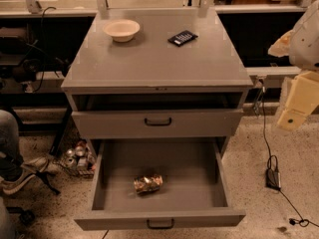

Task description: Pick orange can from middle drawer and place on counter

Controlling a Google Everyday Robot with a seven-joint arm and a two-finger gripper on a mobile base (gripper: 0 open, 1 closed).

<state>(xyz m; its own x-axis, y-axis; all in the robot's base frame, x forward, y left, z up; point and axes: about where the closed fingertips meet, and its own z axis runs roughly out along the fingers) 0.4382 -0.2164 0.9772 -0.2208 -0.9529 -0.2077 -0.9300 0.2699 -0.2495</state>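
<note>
The orange can (148, 183) lies on its side on the grey floor of the open middle drawer (199, 168), a little left of centre and towards the front. The drawer is pulled far out, with its black pull handle at the bottom edge of the view. The counter (159, 59) is the flat grey cabinet top above it. My gripper (295, 106) and arm show as pale white and yellowish parts at the right edge of the view. It is level with the counter's front edge, to the right of the cabinet and far from the can.
A cream bowl (121, 30) and a black remote-like device (183, 38) lie on the back of the counter. A shut drawer front (158, 122) sits above the open drawer. Small silvery cans (76, 156) cluster on the floor at left. A cable and adapter (272, 178) lie at right. A person's foot (20, 180) is at left.
</note>
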